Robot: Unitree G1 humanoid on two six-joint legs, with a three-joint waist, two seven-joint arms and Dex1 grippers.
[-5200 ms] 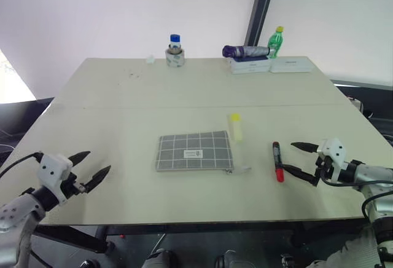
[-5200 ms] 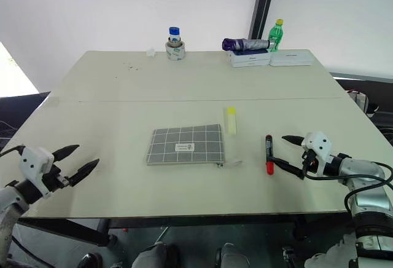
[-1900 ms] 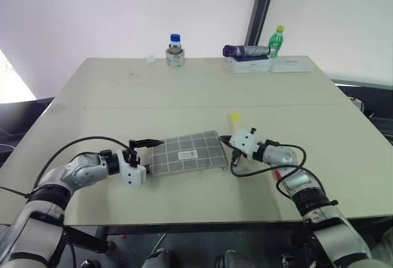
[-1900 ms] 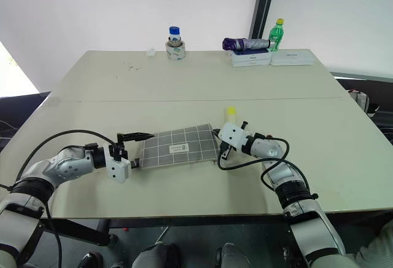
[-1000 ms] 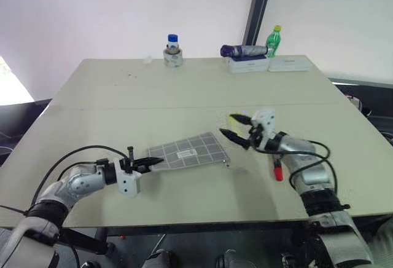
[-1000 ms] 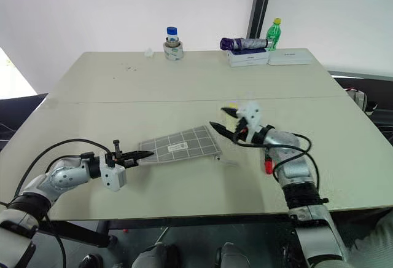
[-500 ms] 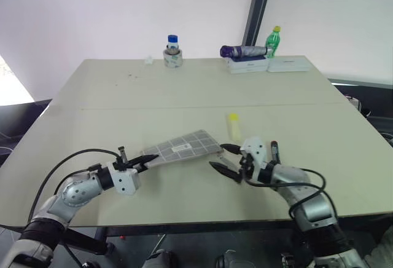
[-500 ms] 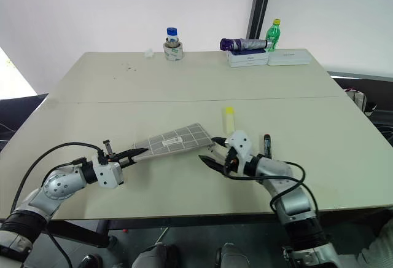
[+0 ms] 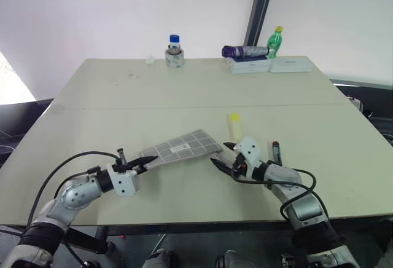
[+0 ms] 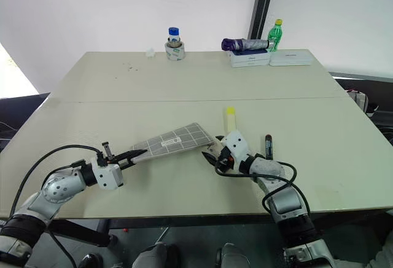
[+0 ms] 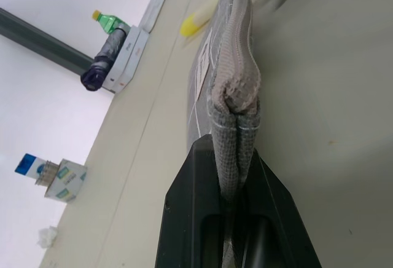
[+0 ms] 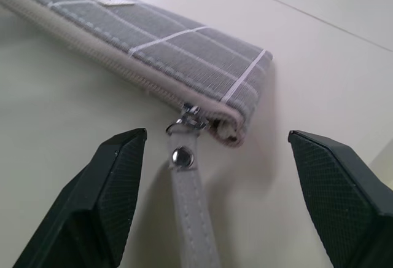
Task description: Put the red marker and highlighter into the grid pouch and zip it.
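Grid pouch (image 9: 181, 149) sits near the middle of the table (image 9: 184, 96), tilted, with its left end raised off the surface and its right end down by the tabletop. The left gripper (image 9: 145, 160) has its two black fingers pressed together on that left end; in the left wrist view the grey fabric edge is pinched between them (image 11: 236, 157). The pouch's white centre label faces upward. At the pouch's right corner a metal zipper slider with a pale strap pull (image 12: 190, 188) hangs off the zipper edge, seen close in the right wrist view. The right gripper (image 9: 224, 156) is just beside that corner, its fingers spread with one finger (image 12: 110, 188) on each side of the pull strap and touching neither it nor the pouch; it holds nothing.

The highlighter (image 9: 235, 125), yellow cap toward the far side, lies on the table just to the right of and beyond the pouch's right end. The red marker (image 9: 276, 152) lies farther right, beyond the right arm, partly hidden by it, with its black end showing.

Along the far edge stand a small jar with a blue lid (image 9: 175, 51) on the left, and to the right a stack of white boxes (image 9: 270, 64) with a folded purple umbrella (image 9: 244, 51) on top and a green bottle (image 9: 276, 40) behind.
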